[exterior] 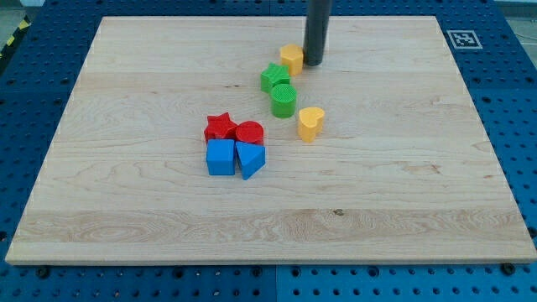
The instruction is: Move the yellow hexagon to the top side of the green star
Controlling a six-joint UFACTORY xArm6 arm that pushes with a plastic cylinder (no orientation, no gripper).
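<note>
The yellow hexagon [291, 58] sits near the view's top centre, just above and to the right of the green star [273, 78], nearly touching it. My tip [314, 62] stands right beside the hexagon's right side, touching or almost touching it. A green cylinder [284, 101] lies directly below the green star.
A yellow heart [310, 122] lies below and right of the green cylinder. A cluster sits at centre left: red star [220, 127], red cylinder [249, 132], blue cube [221, 157], blue triangle [250, 158]. The wooden board [126, 210] rests on a blue pegboard table.
</note>
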